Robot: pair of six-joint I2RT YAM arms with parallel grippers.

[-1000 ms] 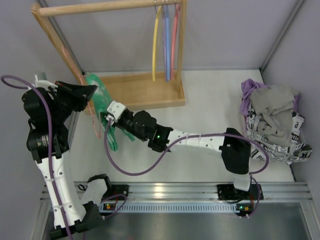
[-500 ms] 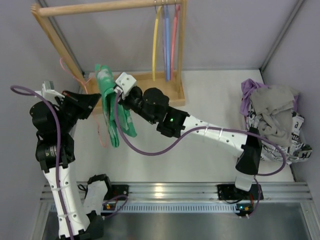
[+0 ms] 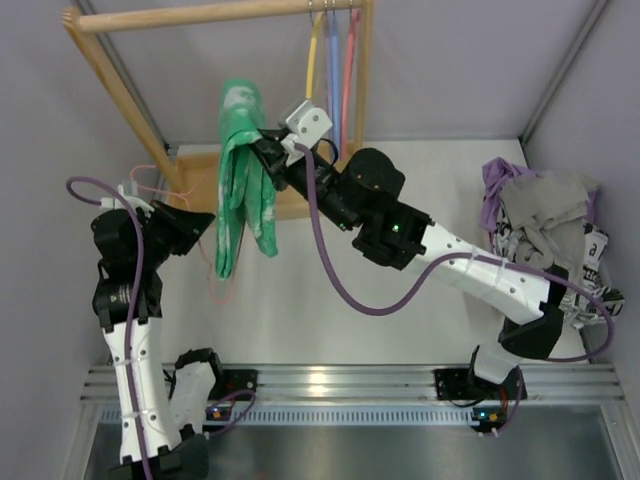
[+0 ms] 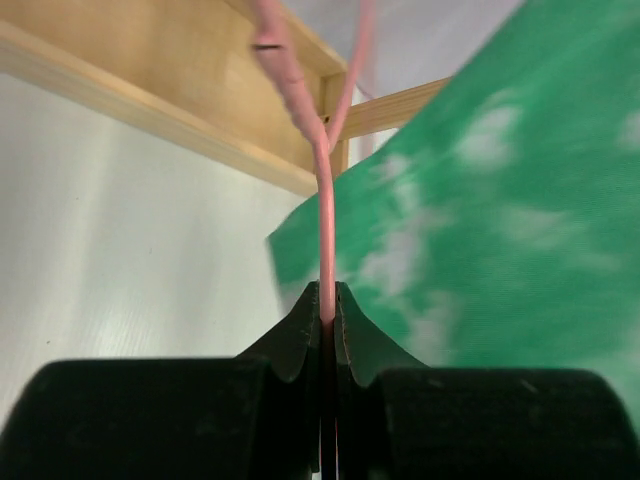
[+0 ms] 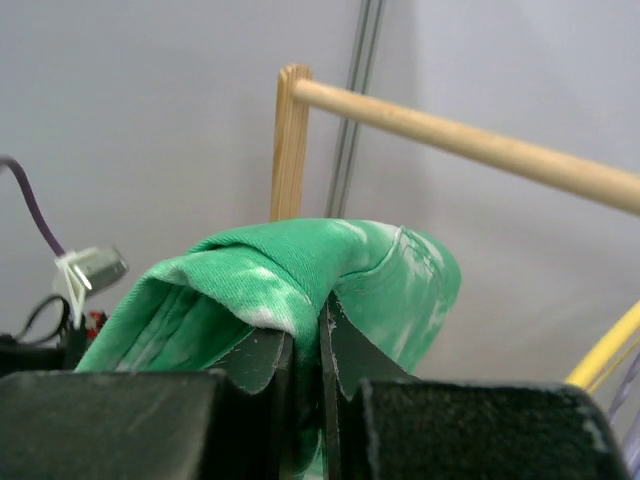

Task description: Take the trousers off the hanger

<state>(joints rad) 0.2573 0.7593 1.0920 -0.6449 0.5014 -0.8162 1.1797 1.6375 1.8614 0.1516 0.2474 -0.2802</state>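
The green speckled trousers (image 3: 240, 190) hang in a long fold from my right gripper (image 3: 263, 141), which is shut on their top, high in front of the wooden rack. In the right wrist view the cloth (image 5: 300, 255) drapes over the shut gripper (image 5: 322, 310). My left gripper (image 3: 207, 221) is shut on the thin pink hanger (image 3: 147, 178), low at the left. The left wrist view shows the gripper (image 4: 327, 300) pinching the pink wire (image 4: 324, 190), with the trousers (image 4: 500, 200) just to its right. I cannot tell whether the cloth's lower ends touch the hanger.
A wooden rack with a top rail (image 3: 210, 14) and a base tray (image 3: 300, 185) stands at the back. Yellow (image 3: 312, 90), blue (image 3: 333, 90) and red (image 3: 349, 80) hangers hang on it. A pile of grey, purple and printed clothes (image 3: 545, 240) lies at the right.
My right gripper has lifted the trousers up and to the right, away from the hanger. My left gripper has shifted a little right and nearer with the pink hanger.
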